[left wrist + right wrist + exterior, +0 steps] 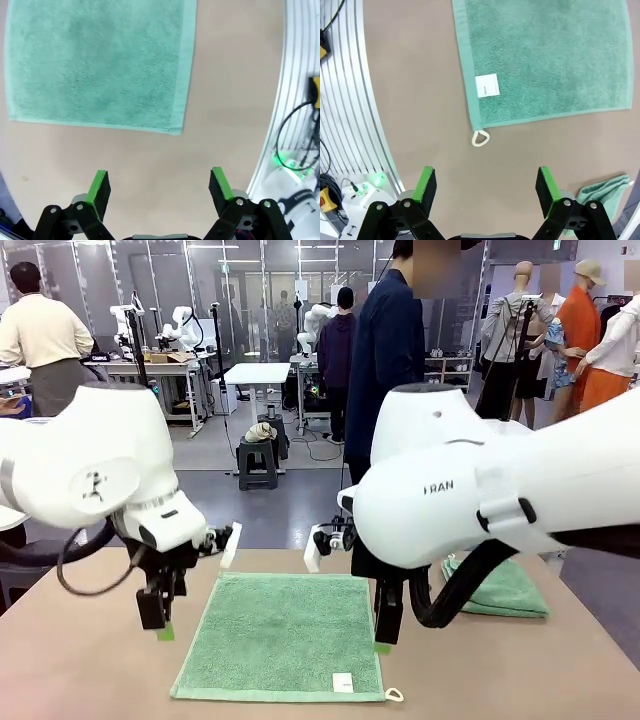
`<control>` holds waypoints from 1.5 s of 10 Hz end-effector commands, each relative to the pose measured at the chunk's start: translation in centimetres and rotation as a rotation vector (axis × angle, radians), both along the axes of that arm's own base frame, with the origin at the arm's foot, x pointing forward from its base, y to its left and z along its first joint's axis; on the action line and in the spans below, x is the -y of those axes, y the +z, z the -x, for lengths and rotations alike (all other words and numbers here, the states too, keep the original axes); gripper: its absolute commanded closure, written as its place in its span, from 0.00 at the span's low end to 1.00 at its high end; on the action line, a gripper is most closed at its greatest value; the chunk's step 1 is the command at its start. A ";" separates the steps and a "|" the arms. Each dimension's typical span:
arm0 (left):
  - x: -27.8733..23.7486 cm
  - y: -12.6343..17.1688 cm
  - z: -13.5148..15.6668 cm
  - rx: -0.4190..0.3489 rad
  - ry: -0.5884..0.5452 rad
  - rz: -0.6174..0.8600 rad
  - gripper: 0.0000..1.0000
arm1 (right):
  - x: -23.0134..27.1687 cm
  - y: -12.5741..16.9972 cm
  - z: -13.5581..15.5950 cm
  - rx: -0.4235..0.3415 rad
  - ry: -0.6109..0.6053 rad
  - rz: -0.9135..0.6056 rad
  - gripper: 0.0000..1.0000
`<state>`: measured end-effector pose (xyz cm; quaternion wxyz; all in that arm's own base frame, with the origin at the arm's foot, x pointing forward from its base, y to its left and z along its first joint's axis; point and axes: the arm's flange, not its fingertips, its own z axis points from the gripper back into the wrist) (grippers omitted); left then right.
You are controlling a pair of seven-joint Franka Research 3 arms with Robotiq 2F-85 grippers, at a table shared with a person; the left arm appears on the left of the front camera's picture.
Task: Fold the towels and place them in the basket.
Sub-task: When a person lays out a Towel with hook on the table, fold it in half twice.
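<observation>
While both of my arms hang over the table [60, 660], my left gripper [160, 628] stands released, jaws spread wide with nothing between them; my right gripper [384, 642] stands released likewise, jaws wide and empty. One light-green towel [285, 635] lies flat and unfolded on the tabletop between the two grippers; in the front view my left gripper points down just off the towel's left edge, and my right gripper points down at its right edge, near the front corner. From the left wrist view, my left gripper [160, 182] shows two green pads [98, 186] parted over bare table [225, 100]; the towel [95, 65] lies ahead of the fingertips, apart from them, with a strip of tabletop between. From the right wrist view, my right gripper [485, 182] shows the same parted stance over bare table; the towel [545, 60] lies ahead, its small white tag [487, 85] sits face up near the closest corner, and a pale hanging loop [480, 137] sticks out from that corner onto the table. A second towel [505, 590], already folded into a smaller stack, rests on the table to the right of my right arm, well apart from the flat one and partly hidden behind the arm; its edge [602, 192] appears beside my right finger in the right wrist view. A person [390, 350] in dark clothing stands at the far side of the table.
</observation>
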<state>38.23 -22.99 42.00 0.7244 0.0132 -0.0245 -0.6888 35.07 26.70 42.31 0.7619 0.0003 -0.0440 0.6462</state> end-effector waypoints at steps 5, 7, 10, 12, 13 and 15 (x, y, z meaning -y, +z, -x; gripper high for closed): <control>-0.5 -6.6 2.2 0.035 -0.060 -0.014 0.00 | -1.2 -5.4 2.0 -0.026 -0.010 0.034 0.00; -0.9 -8.0 2.6 0.040 -0.074 -0.006 0.00 | -1.3 -7.3 2.1 -0.016 -0.001 0.047 0.00; -0.9 -9.5 2.2 0.057 -0.105 0.024 0.00 | -0.7 -10.3 1.3 0.020 0.035 0.022 0.00; -0.7 -9.9 2.0 0.050 -0.107 0.026 0.00 | -0.6 -11.4 0.8 0.017 0.037 0.019 0.00; -0.6 -10.0 1.8 0.049 -0.109 0.028 0.00 | -0.6 -11.5 0.7 0.017 0.035 0.015 0.00; -0.6 -9.5 1.7 0.058 -0.107 0.033 0.00 | -0.6 -11.6 0.5 0.018 0.043 0.010 0.00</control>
